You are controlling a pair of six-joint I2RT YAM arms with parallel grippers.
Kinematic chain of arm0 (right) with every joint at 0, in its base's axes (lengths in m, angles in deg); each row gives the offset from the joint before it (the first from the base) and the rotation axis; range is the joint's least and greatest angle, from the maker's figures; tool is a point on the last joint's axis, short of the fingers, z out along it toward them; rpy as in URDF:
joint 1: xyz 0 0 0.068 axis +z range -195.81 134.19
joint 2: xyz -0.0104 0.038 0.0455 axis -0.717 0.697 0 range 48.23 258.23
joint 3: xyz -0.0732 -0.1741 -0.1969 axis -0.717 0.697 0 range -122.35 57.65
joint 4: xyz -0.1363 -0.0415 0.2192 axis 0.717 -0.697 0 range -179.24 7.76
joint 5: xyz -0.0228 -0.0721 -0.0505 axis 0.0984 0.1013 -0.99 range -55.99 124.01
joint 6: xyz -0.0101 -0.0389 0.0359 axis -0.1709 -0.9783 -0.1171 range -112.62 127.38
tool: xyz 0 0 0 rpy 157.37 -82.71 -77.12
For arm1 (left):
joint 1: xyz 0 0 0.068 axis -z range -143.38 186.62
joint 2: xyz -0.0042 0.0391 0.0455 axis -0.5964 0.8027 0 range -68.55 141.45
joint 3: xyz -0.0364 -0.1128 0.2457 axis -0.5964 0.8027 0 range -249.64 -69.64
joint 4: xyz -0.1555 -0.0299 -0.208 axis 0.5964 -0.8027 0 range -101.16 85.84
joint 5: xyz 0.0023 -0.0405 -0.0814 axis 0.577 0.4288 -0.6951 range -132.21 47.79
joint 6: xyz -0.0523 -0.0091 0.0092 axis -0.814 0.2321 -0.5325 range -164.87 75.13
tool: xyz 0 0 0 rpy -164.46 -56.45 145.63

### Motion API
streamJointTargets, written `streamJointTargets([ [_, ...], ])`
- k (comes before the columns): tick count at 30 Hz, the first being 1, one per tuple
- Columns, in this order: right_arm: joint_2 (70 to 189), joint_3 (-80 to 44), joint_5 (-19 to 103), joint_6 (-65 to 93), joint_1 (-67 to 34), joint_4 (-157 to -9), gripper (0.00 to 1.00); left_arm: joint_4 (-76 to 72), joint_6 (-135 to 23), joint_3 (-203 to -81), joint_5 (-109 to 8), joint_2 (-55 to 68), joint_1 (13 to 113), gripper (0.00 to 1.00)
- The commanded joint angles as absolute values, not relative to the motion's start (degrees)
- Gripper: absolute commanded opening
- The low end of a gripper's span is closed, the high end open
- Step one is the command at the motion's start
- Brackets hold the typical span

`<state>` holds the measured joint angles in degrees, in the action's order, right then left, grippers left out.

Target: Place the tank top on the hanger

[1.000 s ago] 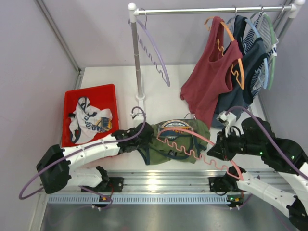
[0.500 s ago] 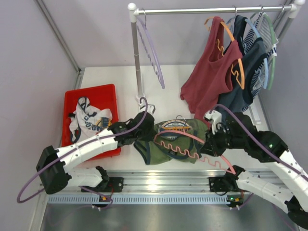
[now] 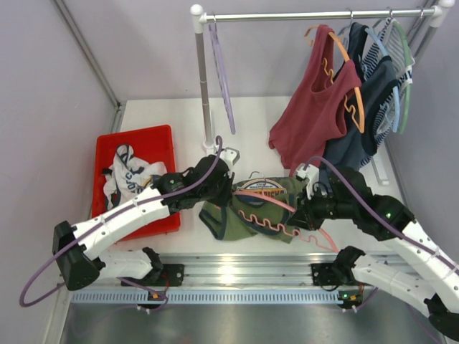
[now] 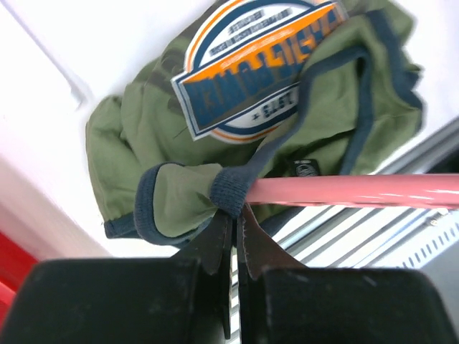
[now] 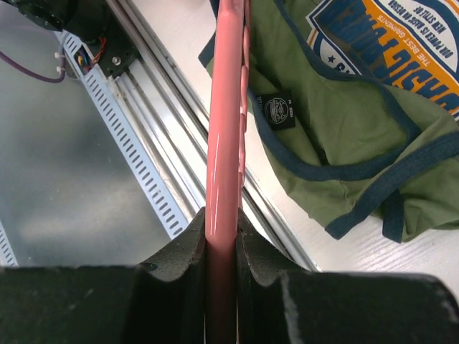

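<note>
The olive-green tank top [image 3: 228,221] lies bunched on the white table, its round orange-and-blue graphic facing up [image 4: 258,68]. My left gripper [image 3: 226,189] is shut on a navy-trimmed strap [image 4: 231,188] at the garment's left side, right beside the hanger's end. The salmon-pink hanger [image 3: 267,223] lies across the tank top, its wavy bar over the cloth and its metal hook toward the back. My right gripper [image 3: 304,212] is shut on one pink arm of the hanger [image 5: 225,107]. Tank top fabric [image 5: 337,136] lies to the left of that gripper.
A red bin [image 3: 136,137] at the left holds a white printed garment [image 3: 133,179]. A rack pole [image 3: 204,86] stands behind, with a lilac hanger [image 3: 222,72] on its rod. A dark red tank top [image 3: 312,115] and other clothes [image 3: 376,86] hang at the right. An aluminium rail [image 3: 237,271] runs along the front.
My left gripper moved back and right, pulling the strap along and bunching the tank top. The right gripper carried the hanger leftward. The lilac hanger swung on the rod.
</note>
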<state>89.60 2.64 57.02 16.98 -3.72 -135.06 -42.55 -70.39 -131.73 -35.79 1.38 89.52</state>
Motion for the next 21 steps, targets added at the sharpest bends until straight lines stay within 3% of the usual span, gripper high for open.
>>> streamJointTargets([
  [1,88.22,4.20,60.03,16.34,-3.80,-126.64,0.00,-43.26,-65.63,-137.66,-38.85,-0.88,89.26,0.00],
  [8,85.59,9.83,62.49,16.61,-3.80,-119.16,0.00,-46.17,-60.17,-141.71,-44.64,-0.26,89.26,0.00],
  [14,85.68,9.92,56.87,16.61,-3.71,-115.20,0.00,-47.83,-57.09,-143.47,-52.04,0.09,89.26,0.00],
  [21,87.17,11.32,56.43,17.22,-2.92,-111.08,0.00,-47.94,-56.82,-144.08,-49.68,0.35,89.26,0.00],
])
